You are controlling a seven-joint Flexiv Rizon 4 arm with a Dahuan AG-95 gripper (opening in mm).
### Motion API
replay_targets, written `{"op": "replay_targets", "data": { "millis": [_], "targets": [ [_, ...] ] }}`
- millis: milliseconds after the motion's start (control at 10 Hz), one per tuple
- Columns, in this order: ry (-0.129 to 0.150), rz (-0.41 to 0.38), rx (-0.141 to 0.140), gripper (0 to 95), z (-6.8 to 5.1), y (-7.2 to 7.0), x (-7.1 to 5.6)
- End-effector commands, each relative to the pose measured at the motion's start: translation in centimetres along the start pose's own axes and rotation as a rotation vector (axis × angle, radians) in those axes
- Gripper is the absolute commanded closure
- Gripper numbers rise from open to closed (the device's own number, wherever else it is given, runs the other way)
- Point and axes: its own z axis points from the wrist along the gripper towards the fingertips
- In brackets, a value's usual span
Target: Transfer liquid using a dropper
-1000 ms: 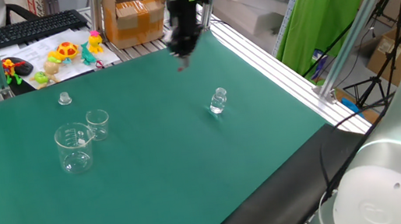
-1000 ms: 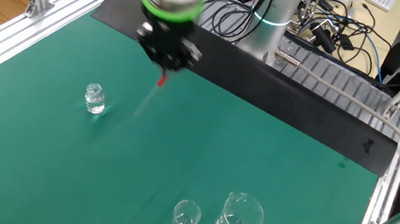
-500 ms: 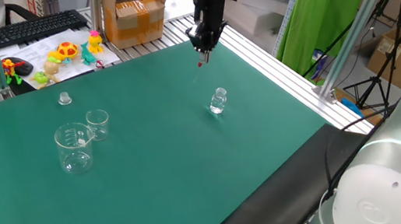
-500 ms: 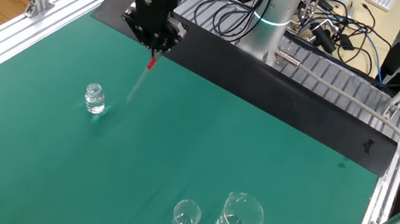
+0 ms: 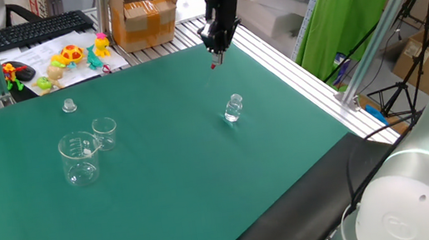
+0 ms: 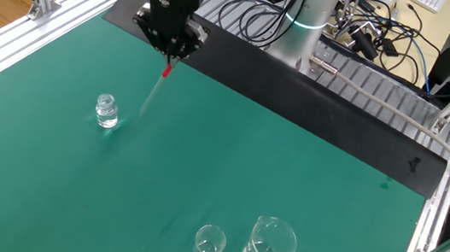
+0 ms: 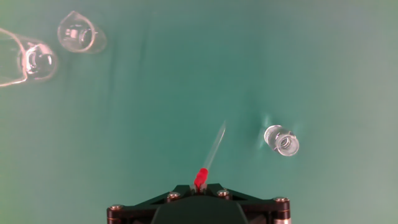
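My gripper (image 6: 168, 54) is shut on the red end of the dropper (image 6: 152, 93) and holds it in the air, the clear tube pointing down and tilted. In the hand view the dropper (image 7: 210, 154) reaches forward from the gripper (image 7: 199, 185), its tip left of the small clear vial (image 7: 281, 140). The vial (image 6: 106, 111) stands on the green mat to the right of the dropper's tip; it also shows in one fixed view (image 5: 234, 107), below the gripper (image 5: 214, 52). A small beaker (image 6: 209, 244) and a larger beaker (image 6: 267, 245) stand together far from the gripper.
A small clear cap (image 5: 69, 105) lies behind the beakers (image 5: 81, 157). Toys (image 5: 71, 56), a keyboard (image 5: 33, 29) and a cardboard box (image 5: 143, 13) sit beyond the mat's far edge. Aluminium frame rails (image 6: 32, 45) border the mat, with cables (image 6: 357, 30) behind.
The gripper has carried the dropper across the mat towards the vial's side over the last second. In the last half second it has only shifted slightly.
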Motion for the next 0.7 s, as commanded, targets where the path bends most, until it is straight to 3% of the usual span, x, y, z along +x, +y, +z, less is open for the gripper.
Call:
{"op": "replay_targets", "data": {
  "millis": [100, 200, 700],
  "targets": [
    [0.039, 0.045, 0.000, 95.0, -0.04, 0.02, -0.08],
    [0.050, 0.061, 0.000, 95.0, -0.04, 0.02, -0.08],
    [0.048, 0.128, 0.013, 95.0, -0.04, 0.02, -0.08]
  ]
}}
